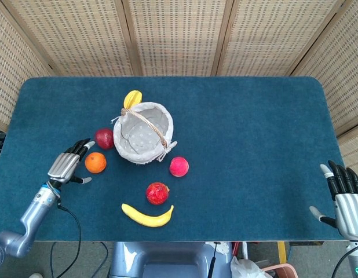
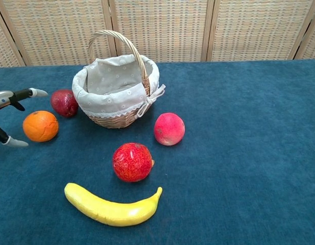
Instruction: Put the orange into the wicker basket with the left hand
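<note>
The left hand (image 1: 67,167) hovers with fingers spread and empty, just beside the orange (image 1: 95,163) on its outer side, not touching it. Beyond the orange stands the cloth-lined wicker basket (image 1: 143,133). The right hand (image 1: 344,196) waits open at the blue table's (image 1: 254,127) right edge, before woven screens (image 1: 179,35).

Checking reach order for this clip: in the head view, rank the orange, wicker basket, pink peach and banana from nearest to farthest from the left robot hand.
1. orange, just right of the left robot hand
2. wicker basket, beyond the orange
3. banana, near table edge
4. pink peach, right of basket
</note>
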Motion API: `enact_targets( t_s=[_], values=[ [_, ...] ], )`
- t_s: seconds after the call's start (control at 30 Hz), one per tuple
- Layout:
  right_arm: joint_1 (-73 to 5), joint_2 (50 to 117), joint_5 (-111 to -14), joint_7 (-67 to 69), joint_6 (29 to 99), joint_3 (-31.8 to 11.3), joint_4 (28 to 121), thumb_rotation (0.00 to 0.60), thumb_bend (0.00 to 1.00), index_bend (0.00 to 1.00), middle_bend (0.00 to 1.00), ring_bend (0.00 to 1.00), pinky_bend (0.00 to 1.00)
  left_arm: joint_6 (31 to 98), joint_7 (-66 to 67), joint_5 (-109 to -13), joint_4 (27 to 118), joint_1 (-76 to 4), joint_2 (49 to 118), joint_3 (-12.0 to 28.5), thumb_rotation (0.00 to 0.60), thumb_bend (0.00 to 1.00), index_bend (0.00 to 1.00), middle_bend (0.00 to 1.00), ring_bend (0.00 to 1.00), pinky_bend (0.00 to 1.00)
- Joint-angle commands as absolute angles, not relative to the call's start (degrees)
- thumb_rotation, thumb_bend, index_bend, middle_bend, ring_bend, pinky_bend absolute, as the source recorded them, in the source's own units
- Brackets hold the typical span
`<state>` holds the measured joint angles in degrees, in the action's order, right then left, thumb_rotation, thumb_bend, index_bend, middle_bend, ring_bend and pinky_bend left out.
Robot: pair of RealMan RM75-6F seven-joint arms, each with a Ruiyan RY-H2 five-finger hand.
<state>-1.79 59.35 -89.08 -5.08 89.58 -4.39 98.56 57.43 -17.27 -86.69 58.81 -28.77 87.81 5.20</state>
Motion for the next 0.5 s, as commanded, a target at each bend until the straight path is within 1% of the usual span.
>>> enact_targets(
  t_s=[0.03,0.13,0.2,0.33,0.4,0.47,0.5],
  values=[
    [-1.8,59.4,-88.9,-5.0,89.5,-4.5,98.5,0.600,0.00,0.00,0.00,0.00,0.00,58.6,-18.7,-87.4,56.7,-29.5,89.9,4.9,0.600,0.00,0.13,0.10,0.11,0.26],
    [-1.9,59.4,-88.8,-4.9,89.4,-4.5,98.5,0.600,0.00,0.00,0.00,0.00,0.00,59.0,-18.3,-87.3,55.1,-29.7,91.2,4.7,0.600,0.00,0.21,0.21,0.22,0.36],
    [-1.9,59.4,-88.9,-4.7,89.3,-4.4,98.4,0.600,0.00,0.00,0.00,0.00,0.00,58.9,-17.4,-86.9,54.3,-29.9,92.0,4.6,0.600,0.00,0.27,0.28,0.28,0.41],
    [-1.9,59.3,-88.8,-4.4,89.4,-4.4,98.4,0.600,0.00,0.00,0.00,0.00,0.00,61.4,-16.7,-86.2,52.7,-29.4,93.5,5.3,0.600,0.09,0.44,0.45,0.42,0.53],
    [-1.9,59.2,-88.8,-4.1,89.5,-4.4,98.4,0.600,0.00,0.00,0.00,0.00,0.00,63.0,-17.8,-86.3,52.7,-29.1,93.4,5.5,0.600,0.10,0.47,0.48,0.45,0.55],
    [-1.9,59.1,-88.8,-3.9,89.5,-4.4,98.4,0.600,0.00,0.00,0.00,0.00,0.00,64.7,-19.1,-86.6,53.6,-29.0,92.4,5.8,0.600,0.11,0.47,0.49,0.45,0.55],
    [-1.8,59.0,-88.8,-3.6,89.6,-4.4,98.4,0.600,0.00,0.00,0.00,0.00,0.00,68.1,-20.5,-87.2,55.6,-28.8,90.7,6.9,0.600,0.11,0.47,0.49,0.45,0.55]
  ],
)
